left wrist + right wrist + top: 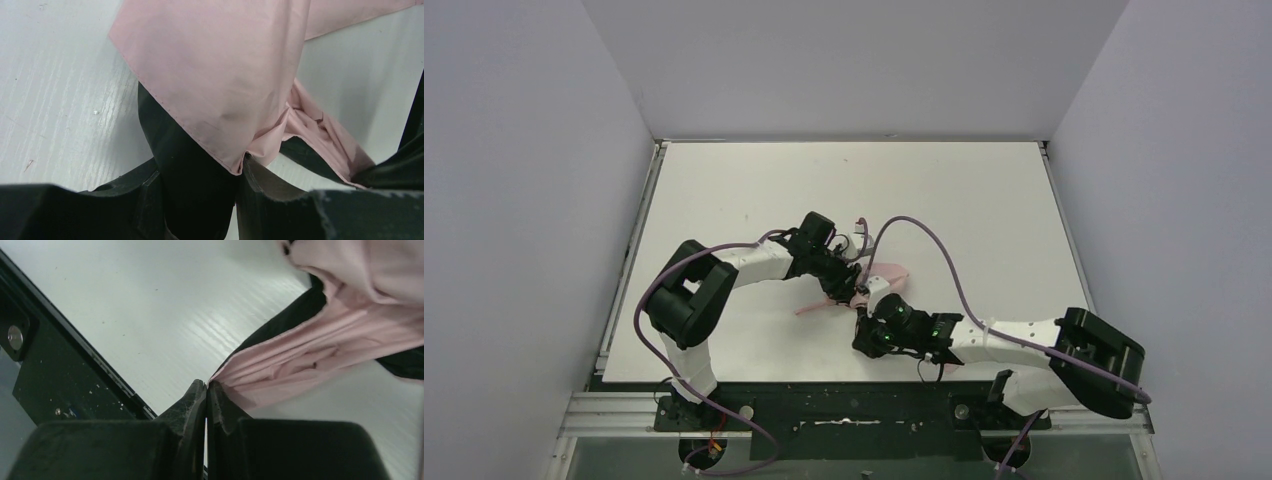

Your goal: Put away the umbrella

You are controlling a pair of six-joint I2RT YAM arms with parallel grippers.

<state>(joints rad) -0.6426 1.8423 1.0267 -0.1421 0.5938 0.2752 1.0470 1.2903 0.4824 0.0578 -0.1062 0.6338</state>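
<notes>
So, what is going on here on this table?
Two robot arms are handling a pale pink umbrella that lies collapsed on the white table. The left hand is closed on a bunch of its canopy, black lining in its grip. The right hand is shut, with pink cloth at its tip; a real pinch is unclear.

bare tabletop (964, 190) behind umbrella (892, 272), left arm (744, 262) and right arm (1004, 338) crowding it, walls (854, 70) hemming three sides

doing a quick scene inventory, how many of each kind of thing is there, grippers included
umbrella: 1
grippers: 2 (left gripper, right gripper)
table: 1
total: 4
</notes>
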